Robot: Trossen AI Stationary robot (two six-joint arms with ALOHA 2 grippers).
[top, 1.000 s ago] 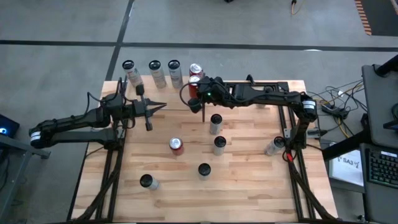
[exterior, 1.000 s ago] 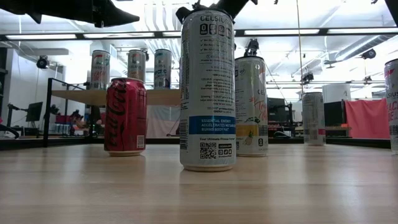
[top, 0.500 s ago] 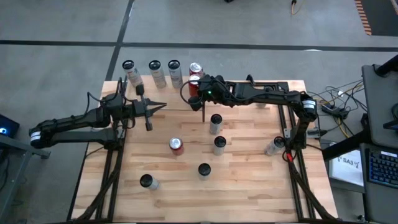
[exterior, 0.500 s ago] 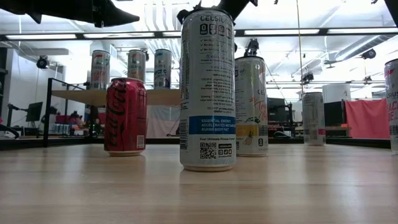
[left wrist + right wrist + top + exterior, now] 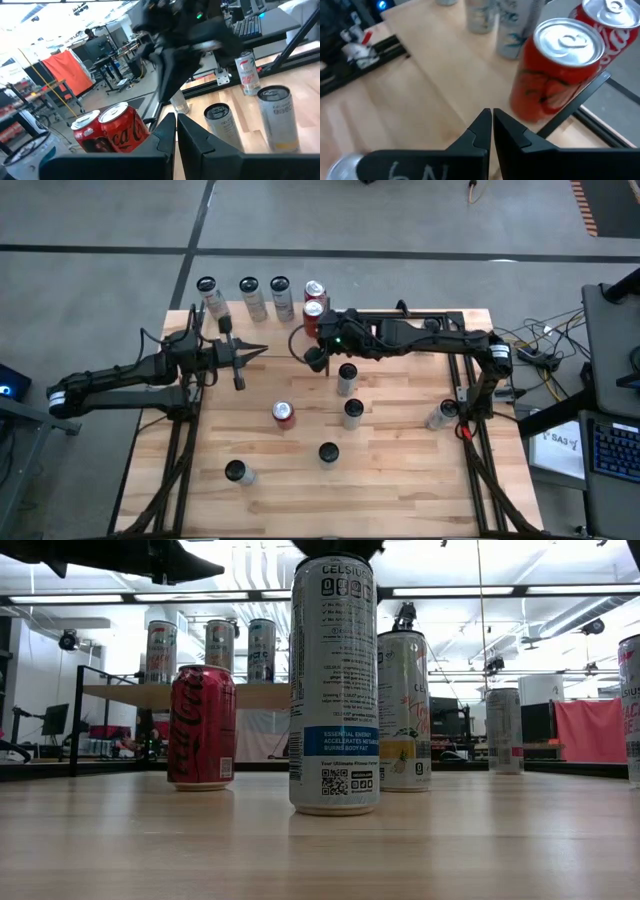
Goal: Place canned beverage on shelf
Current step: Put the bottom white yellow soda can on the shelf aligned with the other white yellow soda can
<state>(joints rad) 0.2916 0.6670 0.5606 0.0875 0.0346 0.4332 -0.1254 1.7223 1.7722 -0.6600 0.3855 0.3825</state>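
The shelf (image 5: 268,696) stands at the table's far left on black posts. Several cans stand upright on its planks, among them two red ones (image 5: 313,308) side by side at its right end. In the right wrist view the nearer red can (image 5: 555,65) stands by the shelf's black edge rail. My right gripper (image 5: 315,358) hovers shut just in front of it (image 5: 491,120), holding nothing. My left gripper (image 5: 255,350) hangs shut and level by the shelf's near edge, left of the right gripper, its fingers (image 5: 175,127) empty.
Several more cans stand on the tabletop: silver ones (image 5: 347,377) (image 5: 352,412) near the middle, a red one (image 5: 284,413), dark-topped ones (image 5: 328,452) (image 5: 237,472) toward the near edge, and one (image 5: 440,415) at the right. Bare wood lies at the table's near right.
My right gripper has drawn back from the red cans on the shelf toward the table's near edge and risen a little, still shut. The nearer red can now shows more fully in the high view and stays upright on the shelf.
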